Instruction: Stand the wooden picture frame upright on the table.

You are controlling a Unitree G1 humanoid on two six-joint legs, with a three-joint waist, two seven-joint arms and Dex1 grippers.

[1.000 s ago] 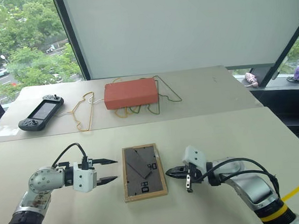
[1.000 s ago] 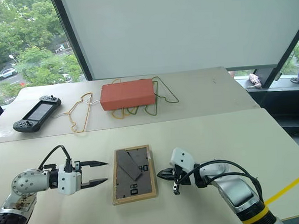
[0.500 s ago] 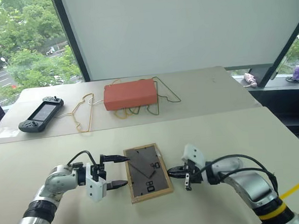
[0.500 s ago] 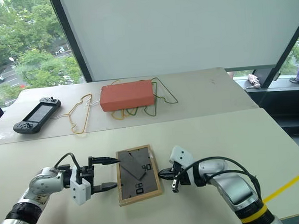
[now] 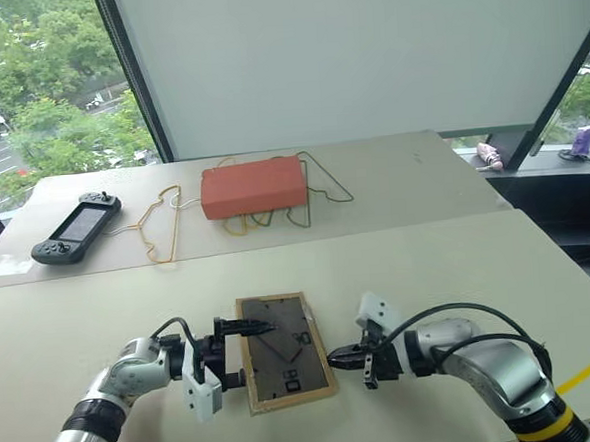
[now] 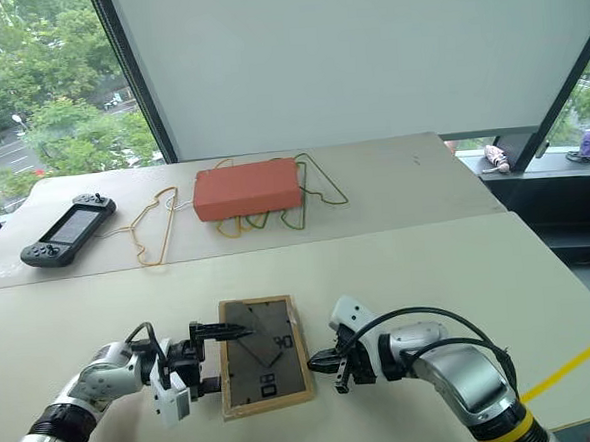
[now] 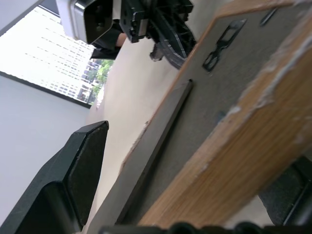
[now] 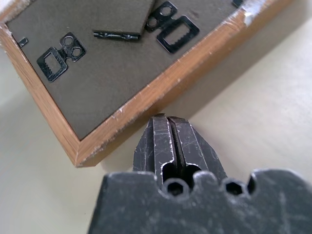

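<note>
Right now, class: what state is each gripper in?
Left gripper: open, fingers straddling the wooden picture frame's left edge.
Right gripper: shut, empty, tips at the frame's right edge.

Wooden picture frame (image 5: 285, 350) tilted on the table (image 5: 458, 261), left gripper (image 5: 245, 356) and right gripper (image 5: 333, 357) flanking it

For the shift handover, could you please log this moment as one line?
wooden picture frame: tilted, back up on table | left gripper: open, straddling frame's edge | right gripper: shut, at opposite edge
</note>
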